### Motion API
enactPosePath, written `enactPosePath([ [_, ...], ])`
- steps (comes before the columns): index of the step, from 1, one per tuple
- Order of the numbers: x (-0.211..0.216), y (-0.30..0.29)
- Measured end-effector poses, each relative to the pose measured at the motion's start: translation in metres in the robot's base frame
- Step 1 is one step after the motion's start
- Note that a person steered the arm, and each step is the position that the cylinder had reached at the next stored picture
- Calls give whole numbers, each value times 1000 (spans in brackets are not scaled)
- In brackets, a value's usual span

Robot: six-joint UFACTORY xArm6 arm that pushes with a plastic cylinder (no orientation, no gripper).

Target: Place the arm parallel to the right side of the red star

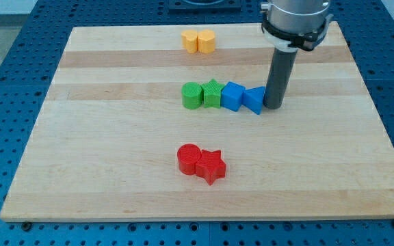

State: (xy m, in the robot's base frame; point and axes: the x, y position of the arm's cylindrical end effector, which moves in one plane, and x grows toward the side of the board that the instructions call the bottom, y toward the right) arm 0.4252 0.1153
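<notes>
The red star (pixel 212 165) lies on the wooden board (pixel 115 150) below the middle, touching a red cylinder (pixel 188 158) on its left. My tip (pixel 273 105) stands well above and to the right of the star, touching the right end of a row of blocks at a blue block (pixel 254 99). The dark rod rises from the tip to the arm's grey flange (pixel 297 20) at the view's top.
The row in the middle holds a green cylinder (pixel 192 96), a green star (pixel 212 93), a blue block (pixel 232 95) and the blue block by my tip. Two yellow blocks (pixel 198 41) sit together near the board's top edge.
</notes>
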Motion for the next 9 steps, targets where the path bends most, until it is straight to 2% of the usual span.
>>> enactPosePath([
  [1, 6, 14],
  [2, 31, 24],
  [4, 59, 20],
  [9, 91, 21],
])
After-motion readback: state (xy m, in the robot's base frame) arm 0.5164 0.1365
